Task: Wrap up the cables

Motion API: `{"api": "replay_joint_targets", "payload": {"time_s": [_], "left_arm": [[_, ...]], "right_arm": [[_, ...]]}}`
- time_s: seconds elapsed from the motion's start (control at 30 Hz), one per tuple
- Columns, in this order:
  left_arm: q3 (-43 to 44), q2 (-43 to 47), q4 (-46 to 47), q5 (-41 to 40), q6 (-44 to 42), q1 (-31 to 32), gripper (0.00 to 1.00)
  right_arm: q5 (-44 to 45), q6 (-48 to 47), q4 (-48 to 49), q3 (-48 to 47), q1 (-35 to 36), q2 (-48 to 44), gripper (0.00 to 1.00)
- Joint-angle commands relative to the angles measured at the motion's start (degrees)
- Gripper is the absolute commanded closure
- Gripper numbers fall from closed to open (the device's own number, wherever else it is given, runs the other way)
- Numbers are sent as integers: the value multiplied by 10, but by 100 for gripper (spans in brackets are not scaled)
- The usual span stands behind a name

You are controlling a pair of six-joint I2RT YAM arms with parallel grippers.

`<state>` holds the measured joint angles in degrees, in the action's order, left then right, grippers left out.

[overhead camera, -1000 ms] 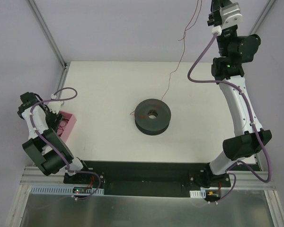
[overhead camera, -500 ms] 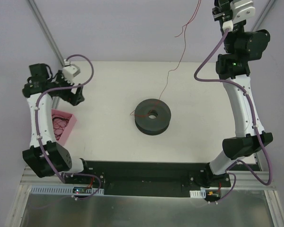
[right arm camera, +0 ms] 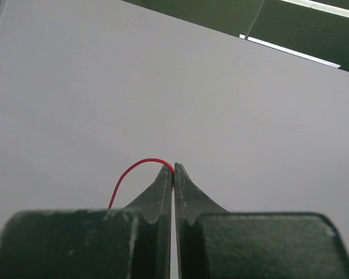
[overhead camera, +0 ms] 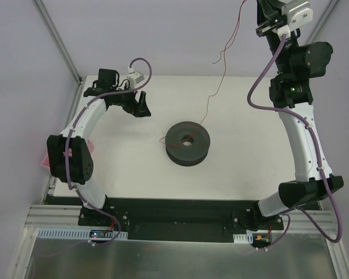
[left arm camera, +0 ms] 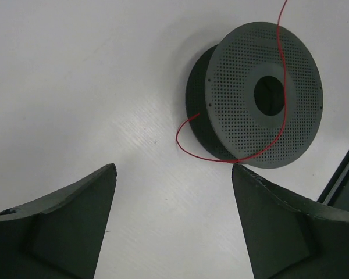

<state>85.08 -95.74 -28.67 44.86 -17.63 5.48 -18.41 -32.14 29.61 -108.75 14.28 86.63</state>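
Observation:
A thin red cable runs from the top of the overhead view down to a dark grey perforated spool in the middle of the white table. In the left wrist view the cable crosses the spool's face and loops off its lower rim onto the table. My left gripper hovers left of and behind the spool, open, with only bare table between its fingers. My right gripper is raised high at the back right, shut on the cable, which arcs off to the left of the fingertips.
A pink basket peeks out at the table's left edge behind the left arm. Metal frame posts rise at the back corners. A dark base strip runs along the table's near edge.
My left arm has swung from the pink basket up and across toward the spool, and its jaws have opened. My right arm has stayed high, still holding the cable.

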Motion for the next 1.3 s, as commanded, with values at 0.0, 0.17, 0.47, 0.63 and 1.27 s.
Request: {"api": "replay_joint_targets", "payload": {"time_s": [0.0, 0.17, 0.47, 0.63, 1.27], "left_arm": [[-16, -49, 11, -44, 155, 8, 22], [-75, -89, 17, -60, 322, 14, 26], [-161, -106, 46, -101, 513, 59, 33], [-163, -132, 53, -121, 573, 70, 35], [-148, -206, 108, -83, 632, 103, 75]], "right_arm": [[0, -9, -9, 11, 2, -50, 100], [7, -22, -24, 16, 1, -62, 100], [21, -49, -43, 22, 6, -76, 100], [22, -59, -57, 27, 7, -88, 100], [47, -110, -113, 45, 22, -116, 100]]}}
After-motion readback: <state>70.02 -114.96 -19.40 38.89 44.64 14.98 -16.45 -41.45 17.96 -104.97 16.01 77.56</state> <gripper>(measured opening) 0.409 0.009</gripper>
